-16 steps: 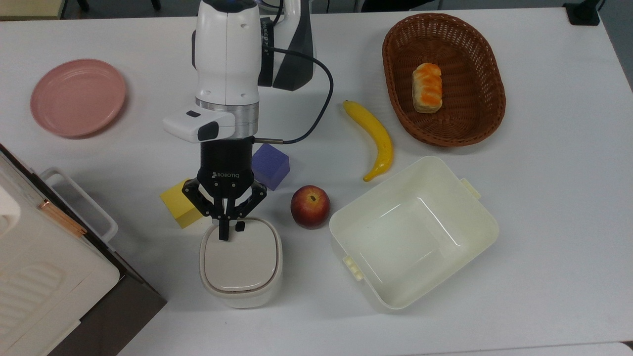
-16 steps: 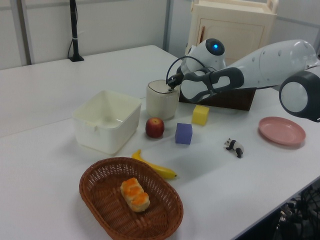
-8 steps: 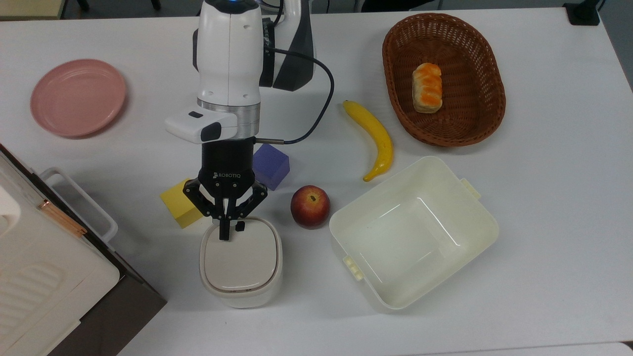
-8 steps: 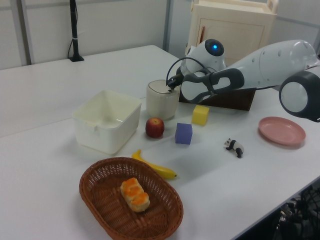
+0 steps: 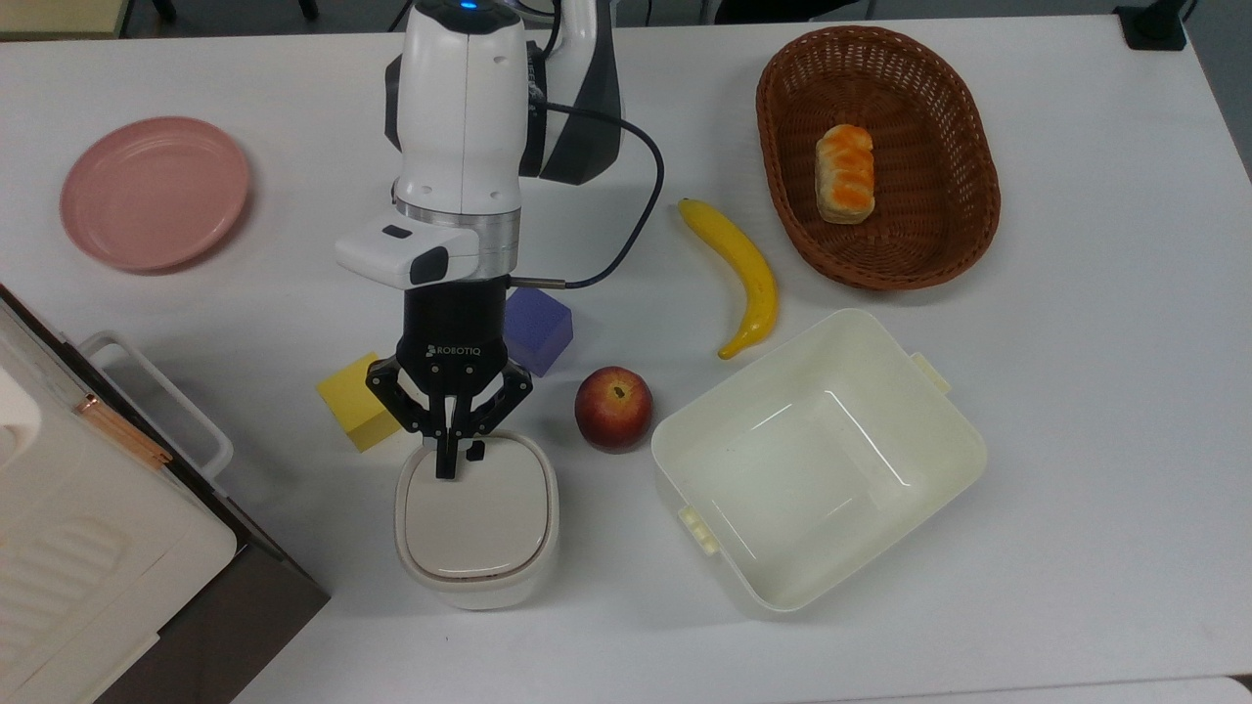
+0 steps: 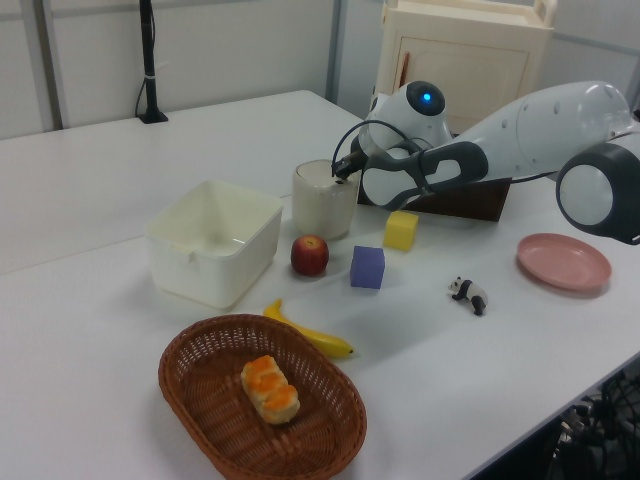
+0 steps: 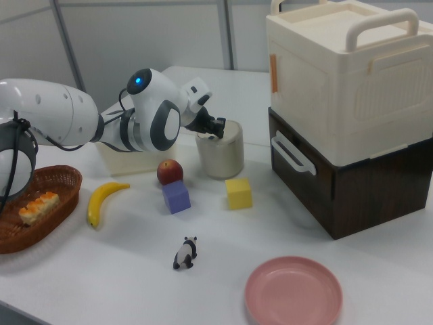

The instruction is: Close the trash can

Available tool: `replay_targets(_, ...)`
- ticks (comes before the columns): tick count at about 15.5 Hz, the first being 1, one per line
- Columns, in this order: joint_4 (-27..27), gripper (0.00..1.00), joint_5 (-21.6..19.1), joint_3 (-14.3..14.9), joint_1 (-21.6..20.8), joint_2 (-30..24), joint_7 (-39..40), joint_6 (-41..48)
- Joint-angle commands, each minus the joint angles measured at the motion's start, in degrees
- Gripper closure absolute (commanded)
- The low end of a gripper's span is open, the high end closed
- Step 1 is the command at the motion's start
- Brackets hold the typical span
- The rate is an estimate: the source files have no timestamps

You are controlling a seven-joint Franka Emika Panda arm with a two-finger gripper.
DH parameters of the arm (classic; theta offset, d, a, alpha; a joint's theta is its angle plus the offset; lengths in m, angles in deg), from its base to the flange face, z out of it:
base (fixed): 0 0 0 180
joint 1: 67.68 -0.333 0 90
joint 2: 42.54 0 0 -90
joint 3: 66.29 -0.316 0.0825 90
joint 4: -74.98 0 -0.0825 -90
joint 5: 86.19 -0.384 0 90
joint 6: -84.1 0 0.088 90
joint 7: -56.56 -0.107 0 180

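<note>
The clenched claw (image 5: 448, 467) rests its tip on the back edge of the trash can (image 5: 476, 520) lid, seemingly flat already, directly beneath it.

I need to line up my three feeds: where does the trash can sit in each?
Top view: trash can lower centre-left, under the hand.
Left view: upper centre.
Right view: centre.
Shared landmark: the apple beside it.
</note>
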Motion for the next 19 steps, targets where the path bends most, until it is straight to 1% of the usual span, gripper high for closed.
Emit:
replay_targets(1, 2.31, 0.95, 0.33, -0.10, -0.78, 1.82, 0.48, 0.45)
replay_targets(5, 2.66, 0.95, -0.55, -0.19, -0.51, -3.44, -0.31, 1.59)
replay_targets(8, 2.57, 0.95, -0.81, -0.45, -0.60, -8.37, -1.46, 6.16)
replay_targets(10, 2.66, 0.95, -1.51, -1.15, -0.60, -11.27, -1.46, 10.01)
replay_targets(12, 2.83, 0.95, -3.26, -1.24, -0.95, -15.22, -1.37, 18.16)
replay_targets(14, 2.66, 0.94, -4.58, -2.03, -1.04, -19.26, -1.28, 29.66)
replay_targets(17, 2.48, 0.91, -8.18, -2.39, -1.21, -25.24, -0.93, 45.84)
replay_targets(19, 2.48, 0.90, -8.98, -2.39, -1.30, -28.49, -0.49, 55.69)
